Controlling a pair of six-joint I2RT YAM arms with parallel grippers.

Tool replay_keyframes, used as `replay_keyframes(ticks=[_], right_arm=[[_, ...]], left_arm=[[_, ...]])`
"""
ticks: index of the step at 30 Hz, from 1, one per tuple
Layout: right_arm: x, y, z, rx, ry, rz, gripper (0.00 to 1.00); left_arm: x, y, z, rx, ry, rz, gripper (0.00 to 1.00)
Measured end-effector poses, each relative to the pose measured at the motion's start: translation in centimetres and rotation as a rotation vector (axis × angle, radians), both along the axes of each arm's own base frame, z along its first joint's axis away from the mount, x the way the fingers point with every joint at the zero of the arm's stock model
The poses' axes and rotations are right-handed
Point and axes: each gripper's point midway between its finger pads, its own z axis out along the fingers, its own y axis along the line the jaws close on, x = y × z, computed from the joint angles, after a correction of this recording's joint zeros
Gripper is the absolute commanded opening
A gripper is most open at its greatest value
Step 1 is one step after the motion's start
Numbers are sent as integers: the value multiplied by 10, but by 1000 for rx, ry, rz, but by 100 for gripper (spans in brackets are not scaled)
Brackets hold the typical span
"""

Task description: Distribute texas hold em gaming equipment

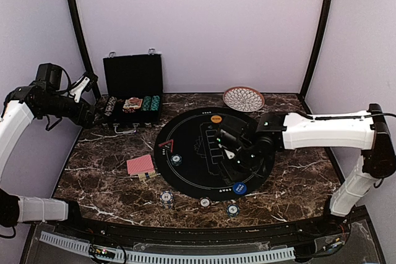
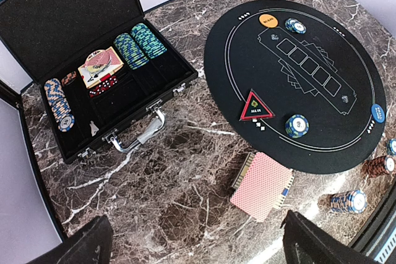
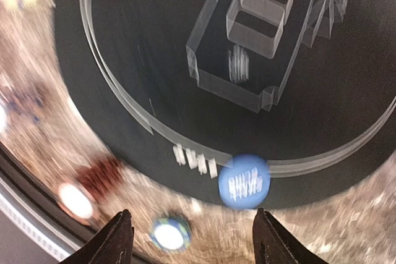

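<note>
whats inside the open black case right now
The black case holds two teal chip rows, an orange-and-blue chip row at one end, a card deck and small red pieces beside it. Whatever lies under the deck and chips is covered.

The round black felt mat is crossed from 3 o'clock by the white right arm, so its right half is blocked. Its near rim, about 6 to 7 o'clock, is fenced by three striped poker-chip stacks. The red-backed card stack lies at 9 o'clock, the open black hinged case at 10, and the patterned round plate at 1. Bare brown marble tabletop is left free beyond the cards and at 4 o'clock.
</note>
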Motion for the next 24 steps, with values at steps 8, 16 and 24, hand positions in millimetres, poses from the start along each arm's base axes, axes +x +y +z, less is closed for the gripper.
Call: replay_keyframes(ticks=[8, 16, 24], right_arm=[[-60, -39, -50, -113, 138, -5, 70], [-69, -23, -67, -102, 164, 23, 74], [-75, -17, -91, -143, 189, 55, 71]], left_arm=[[0, 0, 1, 0, -1, 0, 99], [1, 0, 7, 0, -15, 0, 99], [0, 0, 8, 0, -16, 0, 99]])
